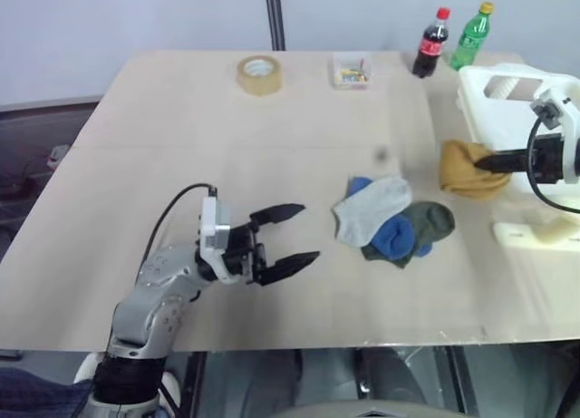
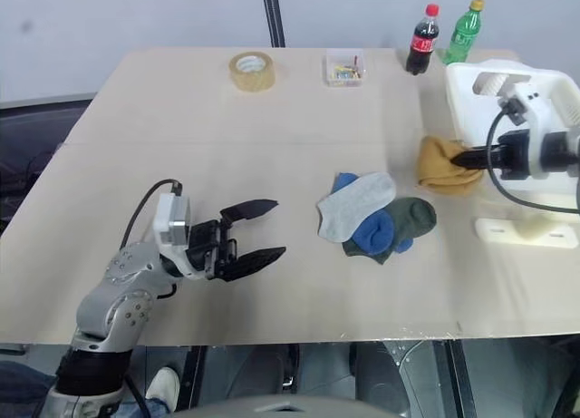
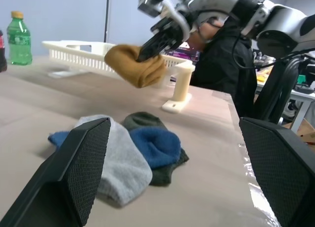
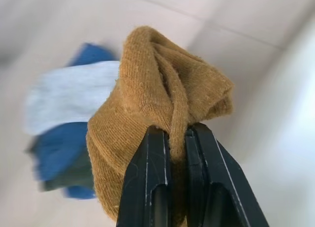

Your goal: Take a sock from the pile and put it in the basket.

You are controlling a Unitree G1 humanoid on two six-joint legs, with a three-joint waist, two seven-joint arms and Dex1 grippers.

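Right gripper [image 1: 480, 162] jaws pinched tight on mustard sock [image 1: 464, 169], sock bunched, hanging clear above bench [image 1: 181, 128], just beside near edge of white basket [image 1: 494, 96]. Pile [image 1: 391, 220] sits mid-bench, well apart from left gripper: grey sock [image 1: 370, 209] on top, blue sock [image 1: 396, 238] and dark green sock [image 1: 430, 222] under it. Left gripper [image 1: 288, 239] hovers low over bench, jaws spread wide, holding nothing, pointing toward pile. Tape roll [image 1: 259, 74], small clear box [image 1: 351, 72], cola bottle [image 1: 431, 43], green bottle [image 1: 472, 36] along far edge.
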